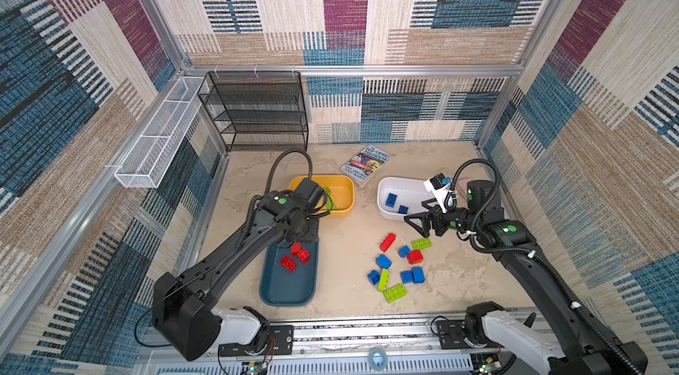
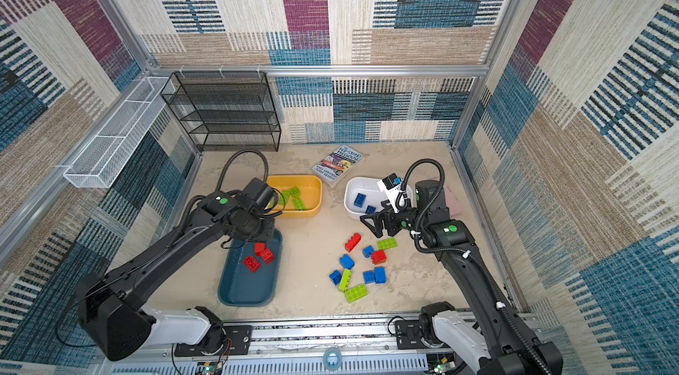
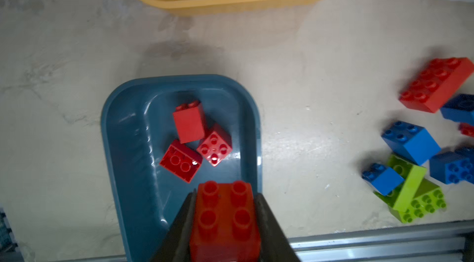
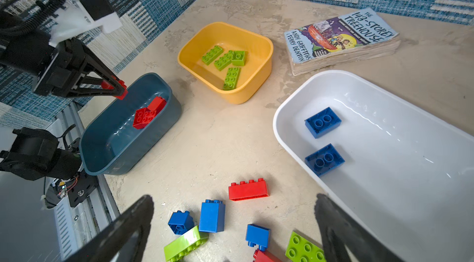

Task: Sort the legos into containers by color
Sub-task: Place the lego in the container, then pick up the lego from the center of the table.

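My left gripper (image 3: 224, 196) is shut on a square red lego (image 3: 224, 219) and hangs over the dark teal container (image 1: 290, 292). Three red legos (image 1: 295, 257) lie in that bin. The yellow container (image 1: 343, 186) holds several lime green legos (image 4: 225, 60). Two blue legos (image 4: 323, 140) lie in the white container (image 1: 382, 191). My right gripper (image 1: 416, 225) is open and empty, beside the white bin's front edge. It is above a loose pile of red (image 1: 387, 242), blue (image 1: 383, 261) and green (image 1: 395, 292) legos.
A paperback book (image 1: 365, 165) lies behind the yellow and white bins. A black wire shelf (image 1: 257, 112) stands at the back left, with a white mesh basket (image 1: 158, 138) on the left wall. A metal rail (image 1: 367, 332) runs along the front edge.
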Robot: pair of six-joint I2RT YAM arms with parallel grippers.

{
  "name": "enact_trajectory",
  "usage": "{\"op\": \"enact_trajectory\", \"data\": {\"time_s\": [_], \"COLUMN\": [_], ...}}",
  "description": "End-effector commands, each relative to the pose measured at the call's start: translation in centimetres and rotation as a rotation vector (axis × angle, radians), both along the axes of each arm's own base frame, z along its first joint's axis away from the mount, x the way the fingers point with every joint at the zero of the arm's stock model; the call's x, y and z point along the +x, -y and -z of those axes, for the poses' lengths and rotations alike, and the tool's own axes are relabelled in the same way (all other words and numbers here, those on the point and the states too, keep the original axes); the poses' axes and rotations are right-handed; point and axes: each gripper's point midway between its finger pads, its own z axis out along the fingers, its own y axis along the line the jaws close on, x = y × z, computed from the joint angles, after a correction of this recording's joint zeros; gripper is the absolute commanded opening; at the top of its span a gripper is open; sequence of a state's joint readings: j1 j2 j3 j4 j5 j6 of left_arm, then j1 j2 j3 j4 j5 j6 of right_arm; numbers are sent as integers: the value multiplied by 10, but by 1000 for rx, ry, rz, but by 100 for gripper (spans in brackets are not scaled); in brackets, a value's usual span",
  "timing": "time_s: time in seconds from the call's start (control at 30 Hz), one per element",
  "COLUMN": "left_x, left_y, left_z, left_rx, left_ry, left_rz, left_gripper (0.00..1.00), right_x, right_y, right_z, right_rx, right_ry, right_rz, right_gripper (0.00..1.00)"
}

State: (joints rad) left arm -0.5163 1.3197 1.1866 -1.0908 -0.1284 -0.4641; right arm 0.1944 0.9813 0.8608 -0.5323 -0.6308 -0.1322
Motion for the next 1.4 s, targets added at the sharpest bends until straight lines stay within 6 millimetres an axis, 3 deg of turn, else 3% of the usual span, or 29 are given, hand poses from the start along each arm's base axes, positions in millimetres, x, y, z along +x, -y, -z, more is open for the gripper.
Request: {"op": "enact_trajectory", "data": {"time_s": [0.0, 0.23, 0.33, 0.53, 0.77, 0.87, 0.93, 1.07, 1.13, 1.23, 1.37], "left_x": [5, 33, 33, 28, 26, 26, 26, 24, 23, 16, 15], "left_y": [-28, -61, -60, -62, -47, -26, -4, 25, 38, 63, 73], "left_z": [14, 64, 82, 89, 56, 29, 8, -20, -28, -42, -48], "left_rx": [11, 5, -5, 6, -89, -213, -330, -475, -544, -706, -788], "left_ry": [-2, -8, -56, -81, -49, -16, 5, 48, 74, 100, 144], "left_rz": [-76, -266, -275, -270, -222, -161, -87, 59, 132, 261, 325], "left_gripper": [32, 32, 32, 52, 64, 67, 79, 85, 100, 100, 100], "right_x": [4, 3, 1, -4, -4, -3, -3, 0, -3, -4, -5], "right_y": [-5, -5, -6, -9, -10, -11, -12, -15, -23, -28, -27], "right_z": [-8, -9, -7, -6, -6, -7, -8, -8, -7, 0, 12], "right_rx": [31, 37, 40, 54, 38, 36, 42, 78, 104, 100, 129], "right_ry": [26, 29, 17, 5, -8, -19, -41, -108, -147, -193, -279], "right_rz": [-20, -19, -21, -51, -66, -77, -69, -39, -39, 30, 175], "right_gripper": [99, 99, 99, 99, 99, 99, 99, 99, 99, 99, 99]}}
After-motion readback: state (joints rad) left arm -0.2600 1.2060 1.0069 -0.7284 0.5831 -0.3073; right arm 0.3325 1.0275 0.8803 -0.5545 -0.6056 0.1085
